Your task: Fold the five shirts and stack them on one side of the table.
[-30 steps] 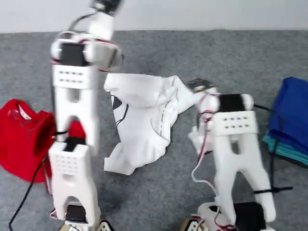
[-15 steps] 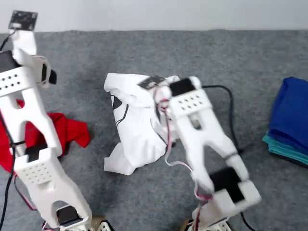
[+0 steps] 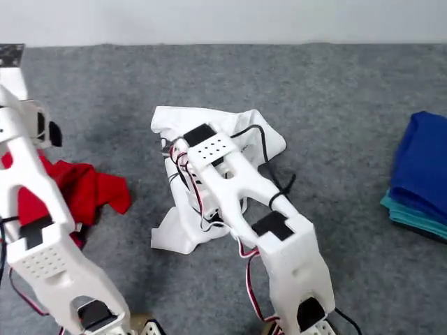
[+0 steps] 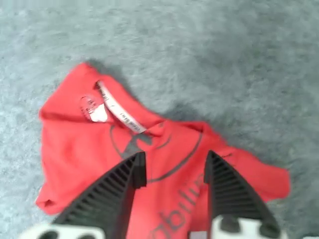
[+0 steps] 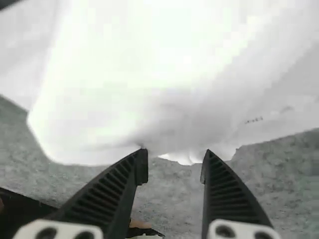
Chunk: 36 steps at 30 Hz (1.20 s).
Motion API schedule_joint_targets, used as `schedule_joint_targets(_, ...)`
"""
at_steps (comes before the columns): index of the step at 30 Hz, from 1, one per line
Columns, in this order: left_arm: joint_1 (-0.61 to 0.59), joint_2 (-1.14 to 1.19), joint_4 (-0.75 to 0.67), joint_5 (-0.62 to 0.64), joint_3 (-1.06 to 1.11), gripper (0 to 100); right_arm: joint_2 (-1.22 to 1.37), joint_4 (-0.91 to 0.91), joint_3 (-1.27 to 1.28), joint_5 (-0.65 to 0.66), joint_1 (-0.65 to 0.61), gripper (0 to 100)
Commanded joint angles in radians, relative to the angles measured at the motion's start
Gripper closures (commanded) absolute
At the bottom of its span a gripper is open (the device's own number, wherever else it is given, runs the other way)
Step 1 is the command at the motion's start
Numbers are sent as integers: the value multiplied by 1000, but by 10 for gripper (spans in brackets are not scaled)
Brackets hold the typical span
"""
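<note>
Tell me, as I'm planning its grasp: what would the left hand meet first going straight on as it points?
Most likely the red shirt: the open left hand points at its printed front, with nothing between; how far off it lies is unclear.

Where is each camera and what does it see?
High view: above the table, looking down on both arms, white shirt, red shirt.
Left wrist view: on the left arm, over the red shirt; left end effector, open, shows.
Right wrist view: on the right arm, facing the white shirt; right end effector, open, shows.
Shared with high view: each shirt.
</note>
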Motion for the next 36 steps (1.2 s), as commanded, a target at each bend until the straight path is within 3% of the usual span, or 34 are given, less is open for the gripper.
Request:
schedule_joint_targets(1,-21,-71,20,-3,-4,801,28,38,-61,-8,5,862)
schedule_joint_targets(4,-18,-71,20,-3,-4,801,36,39,-91,-8,16,998)
schedule_joint_targets(17,11,-71,18,-3,-10,801,-96,41,-120,183,321,989)
schedule_joint_targets(22,9,-71,18,-3,-12,801,-177,42,-114,178,217,976)
schedule_joint_targets(29,6,-71,18,-3,-12,802,-156,39,-114,94,36,757)
schedule_joint_targets(36,8,-71,18,-2,-12,823,41,39,-118,77,5,753)
